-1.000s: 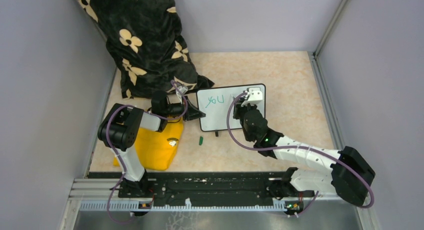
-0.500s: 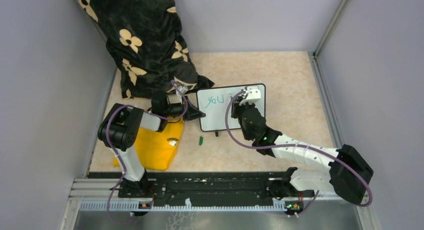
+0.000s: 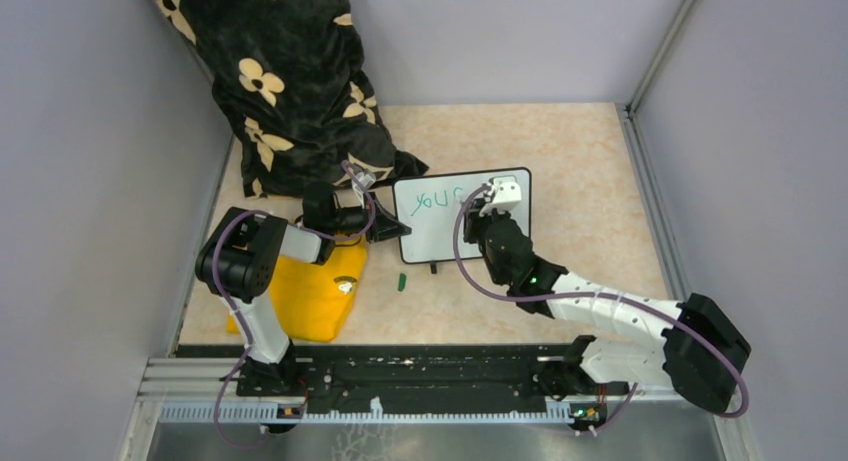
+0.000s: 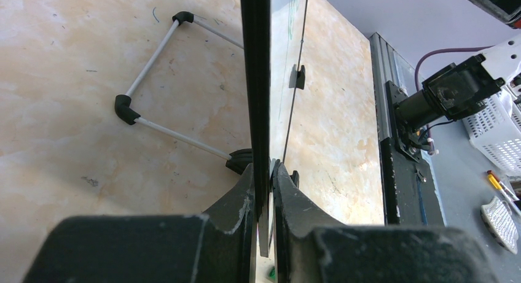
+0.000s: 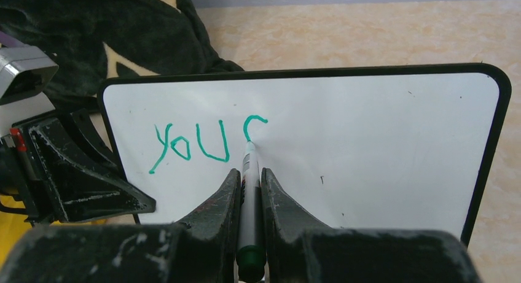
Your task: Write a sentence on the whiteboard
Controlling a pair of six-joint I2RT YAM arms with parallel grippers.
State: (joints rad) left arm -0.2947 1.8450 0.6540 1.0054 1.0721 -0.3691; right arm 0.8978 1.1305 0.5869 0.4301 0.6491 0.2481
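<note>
**Right wrist view: writing under way, second word just started**

We see the whiteboard (image 5: 381, 148) upright across mid-frame on the surface (image 5: 368, 31). The sentence (image 5: 212, 157) sits at its upper left in green, so far "you" plus a "c". The right claw (image 5: 248, 175) is clenched on the marker (image 5: 249, 154), with the tip touching the board at the foot of the "c".

In the left wrist view, the left claw (image 4: 263, 172) is clamped on the board's thin black edge, low in frame. A wire prop (image 4: 153, 62) sits behind the board at upper left.

Handling, our read:
- The board looks light and stiff with a slick face, so pen pressure could push or tip it.
- We'd take it by the frame edge, never the writing face.
- That edge grip is narrow, so a twist could let it slip.
- The marker is a slim, hard, smooth barrel. We'd grip it near the tip for control and press lightly.
- Blank space remains to the right of and below the text for the other words.
</note>
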